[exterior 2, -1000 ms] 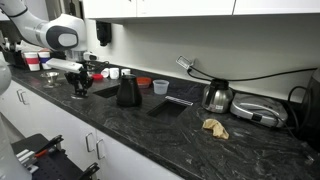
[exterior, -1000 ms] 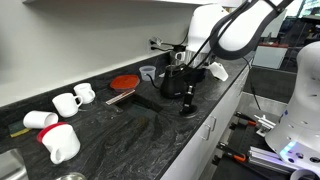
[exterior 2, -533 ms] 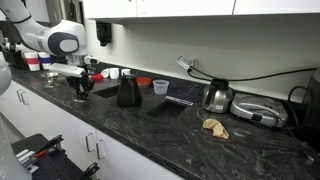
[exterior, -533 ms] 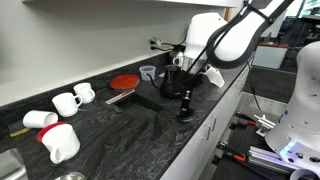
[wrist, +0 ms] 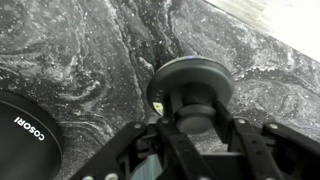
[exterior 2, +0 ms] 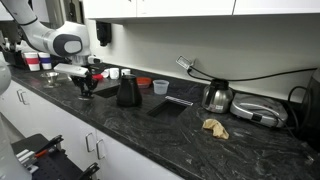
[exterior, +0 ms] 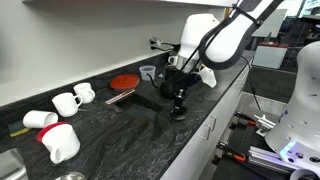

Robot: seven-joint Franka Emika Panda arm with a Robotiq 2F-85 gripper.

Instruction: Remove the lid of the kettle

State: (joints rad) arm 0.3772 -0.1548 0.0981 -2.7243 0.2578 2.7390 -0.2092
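Between the pincer (wrist: pixel 197 118) tips: the lid (wrist: pixel 172 72), a small round dark cap, clamped narrow by its central knob. It is already off and just beside the kettle (wrist: pixel 24 142), low over the tabletop (wrist: pixel 80 50); contact not discernible. Handling, judged: light, rigid, smooth, likely slippery. Best hold: the raised knob, squarely, not the thin edge.

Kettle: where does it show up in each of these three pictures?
Exterior view: the kettle stands mid-picture, partly behind the arm.
Exterior view: the kettle stands left of centre, in full view.
Wrist view: only its edge shows, bottom left, lettered COSORI.
Shared landmark: the lid in the gripper, beside the kettle.
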